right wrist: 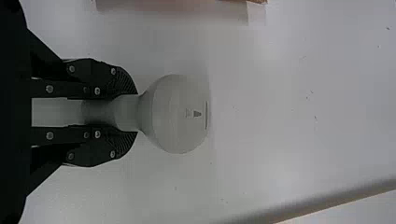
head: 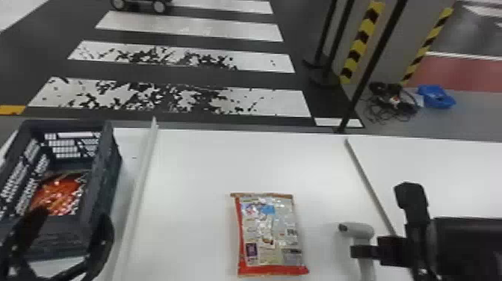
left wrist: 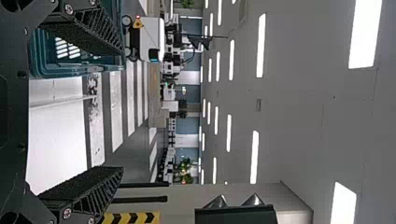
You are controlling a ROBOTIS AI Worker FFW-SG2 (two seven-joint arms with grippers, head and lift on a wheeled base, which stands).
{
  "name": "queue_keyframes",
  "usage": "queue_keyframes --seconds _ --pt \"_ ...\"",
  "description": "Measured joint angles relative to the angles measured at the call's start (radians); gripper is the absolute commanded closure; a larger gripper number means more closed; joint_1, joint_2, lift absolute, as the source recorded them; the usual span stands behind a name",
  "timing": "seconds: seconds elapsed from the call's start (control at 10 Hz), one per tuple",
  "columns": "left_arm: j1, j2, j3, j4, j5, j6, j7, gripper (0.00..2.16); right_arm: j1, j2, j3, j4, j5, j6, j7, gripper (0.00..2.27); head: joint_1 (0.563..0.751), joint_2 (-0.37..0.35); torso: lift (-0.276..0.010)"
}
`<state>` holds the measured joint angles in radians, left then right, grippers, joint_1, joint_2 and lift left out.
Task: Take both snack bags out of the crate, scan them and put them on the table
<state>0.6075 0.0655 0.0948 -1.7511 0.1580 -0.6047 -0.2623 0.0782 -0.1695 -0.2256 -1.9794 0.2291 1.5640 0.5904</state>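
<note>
An orange-red snack bag (head: pixel 59 194) lies inside the dark crate (head: pixel 100 187) at the left. The other snack bag (head: pixel 270 233) is flat on the table, its printed pale side up. My left gripper (head: pixel 69 221) stands open at the crate's near end; in the left wrist view the left gripper (left wrist: pixel 120 112) has widely parted, empty fingers, with the crate (left wrist: pixel 79 70) beyond one of them. To the right of the table bag, my right gripper (head: pixel 361 251) is shut on the grey scanner (head: pixel 356 228). In the right wrist view the right gripper (right wrist: pixel 136 113) pinches the neck of the scanner (right wrist: pixel 180 114).
The white table (head: pixel 194 160) carries a raised strip (head: pixel 140 179) between crate and table bag, and another strip (head: pixel 368 183) beyond the scanner. Black poles (head: pixel 373 63) stand past the far edge, with cables (head: pixel 392 102) and a blue item (head: pixel 436 97) on the floor.
</note>
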Motion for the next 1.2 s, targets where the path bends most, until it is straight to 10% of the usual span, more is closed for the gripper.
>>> queue_keyframes --seconds 0.4,0.5,0.6,0.7,1.2 --pt "0.002 0.000 0.002 -0.001 0.001 0.000 0.000 0.12 -0.089 -0.019 0.023 0.095 0.028 0.000 0.000 2.22 0.695 -0.157 -0.091" --pt "0.001 0.000 0.003 -0.001 0.001 0.000 0.000 0.12 -0.092 -0.020 0.028 0.104 0.029 0.000 -0.004 1.45 0.695 -0.156 -0.091" --pt "0.001 0.000 0.003 -0.001 0.001 0.000 0.000 0.12 -0.093 -0.020 0.029 0.105 0.024 0.000 -0.020 0.20 0.695 -0.157 -0.091" --pt "0.001 0.000 0.003 -0.001 0.001 0.000 0.000 0.12 -0.093 -0.020 0.030 0.105 0.019 0.000 -0.028 0.00 0.695 -0.157 -0.091" --pt "0.003 0.000 0.003 -0.001 0.001 -0.003 0.000 0.12 -0.091 -0.016 0.011 0.039 0.013 0.000 -0.046 0.04 0.695 -0.162 -0.091"
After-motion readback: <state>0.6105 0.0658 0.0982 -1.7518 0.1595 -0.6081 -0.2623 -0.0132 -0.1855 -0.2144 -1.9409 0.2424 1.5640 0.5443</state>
